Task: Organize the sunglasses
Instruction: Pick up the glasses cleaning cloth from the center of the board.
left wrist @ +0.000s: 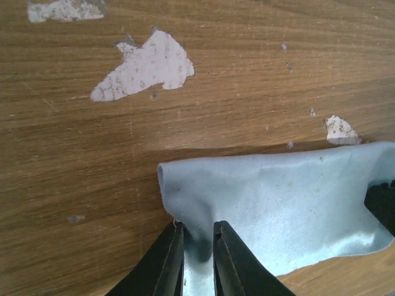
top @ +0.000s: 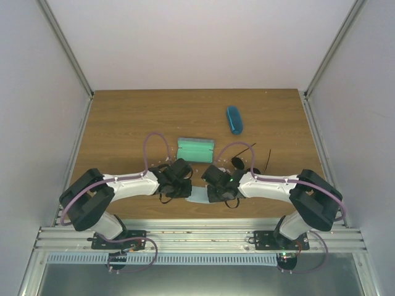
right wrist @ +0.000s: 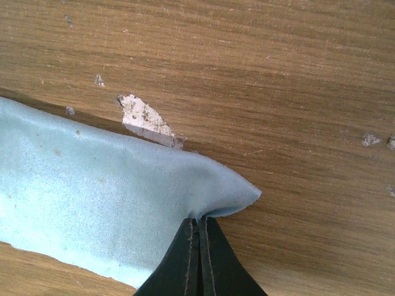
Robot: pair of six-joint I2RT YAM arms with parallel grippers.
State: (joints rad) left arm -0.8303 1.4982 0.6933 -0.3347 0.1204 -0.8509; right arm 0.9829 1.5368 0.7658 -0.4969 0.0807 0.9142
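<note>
A light blue cloth (top: 201, 197) lies on the wooden table between my two grippers. My left gripper (left wrist: 197, 229) is closing on the cloth's (left wrist: 278, 203) left edge, and the fabric bunches between its fingers. My right gripper (right wrist: 199, 223) is shut tight on the cloth's (right wrist: 92, 197) right corner. In the top view both grippers, left (top: 183, 186) and right (top: 217, 185), meet low over the cloth. The black round-lens sunglasses (top: 238, 162) lie just behind my right wrist, their thin arms spread to the right. The reddish-brown sunglasses are not in view.
A teal rectangular case (top: 195, 148) sits just behind the grippers at the table's middle. A bright blue oval case (top: 234, 119) lies further back to the right. Grey walls with metal rails close in the table on the left, right and back.
</note>
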